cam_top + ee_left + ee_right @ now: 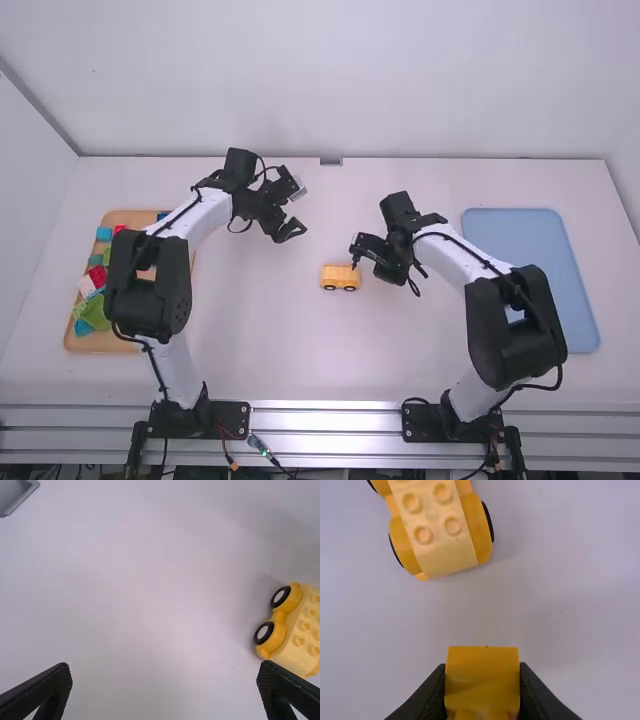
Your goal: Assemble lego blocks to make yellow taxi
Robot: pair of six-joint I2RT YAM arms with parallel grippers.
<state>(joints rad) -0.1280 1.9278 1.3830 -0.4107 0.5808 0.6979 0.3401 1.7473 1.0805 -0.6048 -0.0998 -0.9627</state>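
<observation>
Over the table's far middle, my left gripper (298, 211) is open, with nothing between its fingers; the left wrist view shows the same gripper (165, 666) spread wide. My right gripper (358, 250) is just right of the yellow car base (340, 277) and a little farther from the camera. In the right wrist view, that gripper (482, 682) is shut on a yellow block (482, 662), apart from the car base (437, 532). Studs cover the top of the car base (295, 635), which rests upright on black wheels.
At the left, partly behind the left arm, a wooden tray (105, 342) holds several colored blocks. A blue tray (560, 285) lies at the right beside the right arm. A small grey fixture (331, 161) sits at the table's far edge.
</observation>
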